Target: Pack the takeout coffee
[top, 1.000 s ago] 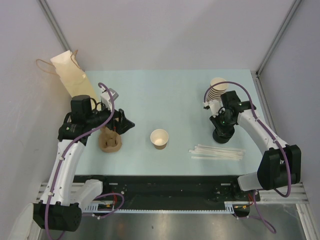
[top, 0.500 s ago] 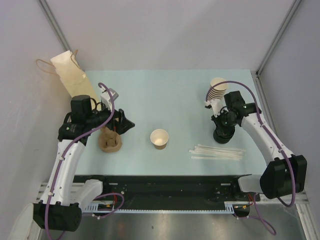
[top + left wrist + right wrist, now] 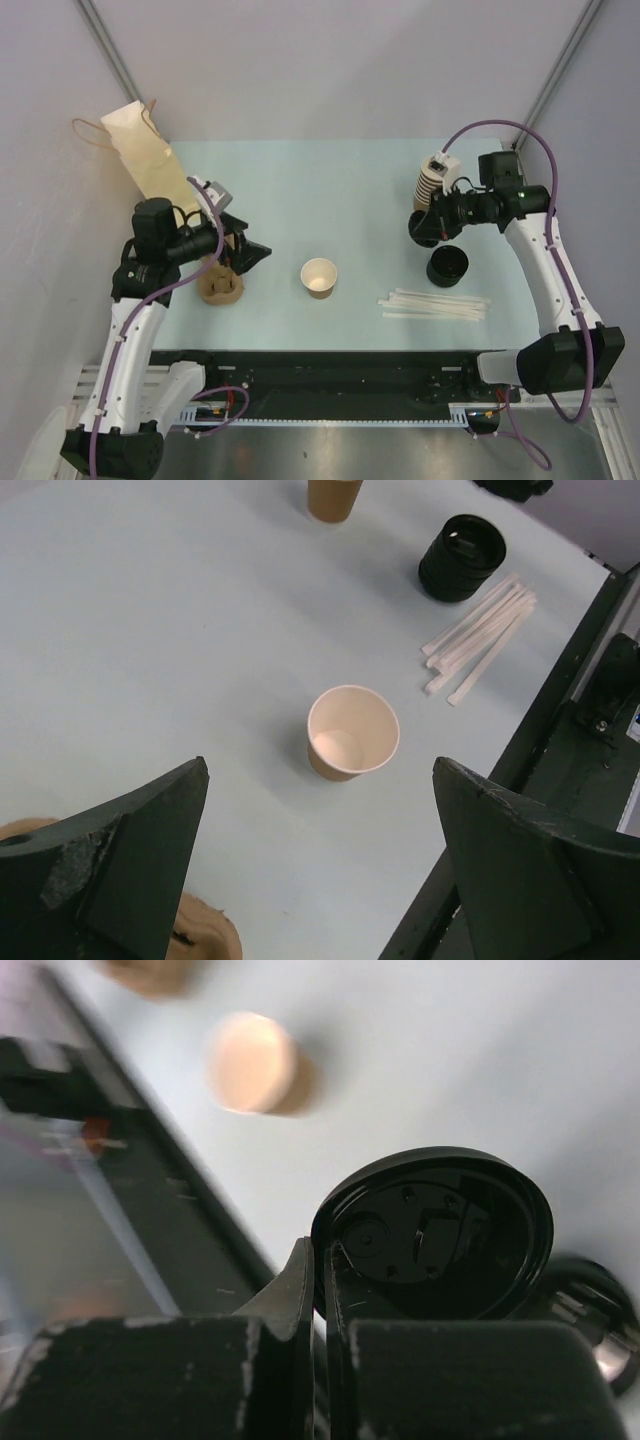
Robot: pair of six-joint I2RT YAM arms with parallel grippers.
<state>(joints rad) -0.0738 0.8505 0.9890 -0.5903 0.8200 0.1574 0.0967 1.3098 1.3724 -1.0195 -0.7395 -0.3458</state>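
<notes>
Top external view: the paper cup stands upright, open and lidless, on the table. To the cup's left, the left gripper hangs empty with its jaws spread wide. To the cup's right and a little farther back, the right gripper is clamped shut above the table.

Left wrist view: the empty cup sits between the wide-apart fingers. Straws and a stack of lids lie beyond it.

Right wrist view: the closed fingers pinch the rim of one black lid. The cup is a blur beyond it.
</notes>
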